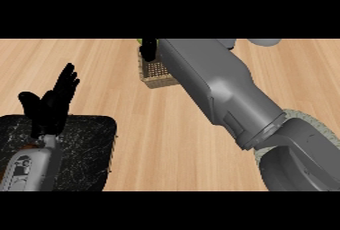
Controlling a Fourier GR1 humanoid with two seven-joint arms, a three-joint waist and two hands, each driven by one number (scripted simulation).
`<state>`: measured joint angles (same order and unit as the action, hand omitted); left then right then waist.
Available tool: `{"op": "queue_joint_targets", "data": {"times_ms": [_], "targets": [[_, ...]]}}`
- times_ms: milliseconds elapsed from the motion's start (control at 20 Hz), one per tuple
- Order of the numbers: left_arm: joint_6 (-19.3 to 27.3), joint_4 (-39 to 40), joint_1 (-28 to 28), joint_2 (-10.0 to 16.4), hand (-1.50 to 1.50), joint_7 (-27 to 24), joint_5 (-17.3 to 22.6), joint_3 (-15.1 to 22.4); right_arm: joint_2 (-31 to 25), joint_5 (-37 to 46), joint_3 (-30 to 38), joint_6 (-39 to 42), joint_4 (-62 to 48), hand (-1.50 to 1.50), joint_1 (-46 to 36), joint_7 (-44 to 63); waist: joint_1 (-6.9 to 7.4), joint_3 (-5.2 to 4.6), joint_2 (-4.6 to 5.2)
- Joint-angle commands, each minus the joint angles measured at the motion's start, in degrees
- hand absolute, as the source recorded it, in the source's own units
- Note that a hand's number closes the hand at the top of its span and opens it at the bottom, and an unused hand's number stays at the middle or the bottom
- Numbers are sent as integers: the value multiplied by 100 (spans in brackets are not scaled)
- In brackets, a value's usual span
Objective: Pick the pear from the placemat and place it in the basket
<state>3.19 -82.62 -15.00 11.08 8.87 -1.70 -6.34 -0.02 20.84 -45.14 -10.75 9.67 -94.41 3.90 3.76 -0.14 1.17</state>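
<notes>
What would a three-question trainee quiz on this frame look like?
1. True or false: the right hand is at the wicker basket.
2. Multiple choice: the left hand, open with fingers up, shows over which thing? A) the dark placemat B) the wicker basket C) a plate
3. Short answer: how much of the pear shows?

Key:
1. True.
2. A.
3. Only a yellow-green sliver beside the right hand, at the basket's far side.
</notes>
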Motion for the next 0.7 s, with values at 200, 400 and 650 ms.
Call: {"op": "queue_joint_targets", "data": {"times_ms": [200, 400, 650], "targets": [[-48, -71, -37, -9, 0, 82, -47, 95, 2, 328, -207, -291, -10, 150, 497, 46, 100, 0, 17], [67, -17, -136, -16, 0, 173, -105, 56, 2, 341, -83, -150, -203, 150, 323, -114, 35, 3, 13], [163, -56, -303, -119, 0, 304, -136, 113, 2, 402, -113, 354, -91, 150, 355, -65, 35, 3, 2]]}}
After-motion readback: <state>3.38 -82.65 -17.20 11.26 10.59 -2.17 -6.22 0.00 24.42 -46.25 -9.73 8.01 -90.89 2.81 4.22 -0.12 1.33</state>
